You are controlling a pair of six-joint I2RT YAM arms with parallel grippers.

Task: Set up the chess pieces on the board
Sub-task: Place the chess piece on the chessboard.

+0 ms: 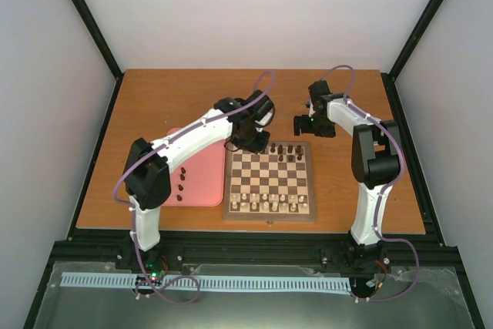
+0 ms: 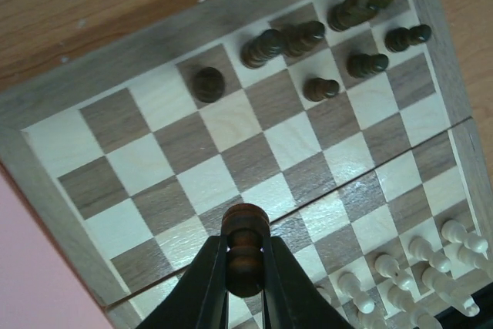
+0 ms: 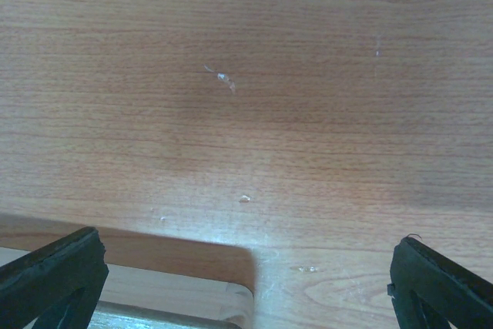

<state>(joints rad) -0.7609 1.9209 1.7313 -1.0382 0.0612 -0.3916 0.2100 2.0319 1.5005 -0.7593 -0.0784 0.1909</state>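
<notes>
The wooden checkered board [image 1: 269, 212] lies near the table's front middle. Several dark chess pieces [image 1: 286, 150] stand along its far right rows, and the left wrist view shows them [image 2: 320, 88] spread over the far squares. My left gripper [image 1: 256, 142] hovers over the board's far left corner. It is shut on one dark piece [image 2: 245, 225], which stands upright between the fingers [image 2: 206, 283] above the board [image 2: 46, 182]. Four more dark pieces [image 1: 181, 186] lie on the pink tray [image 1: 202, 175]. My right gripper [image 1: 304, 125] is open and empty above bare table beyond the board's far right corner.
Cream-white pieces [image 1: 266, 203] fill the board's near rows and show at the lower right of the left wrist view [image 2: 431, 267]. The right wrist view shows brown tabletop [image 3: 269, 98] and a pale rounded corner [image 3: 231, 298] at the bottom left. Black frame posts stand round the table.
</notes>
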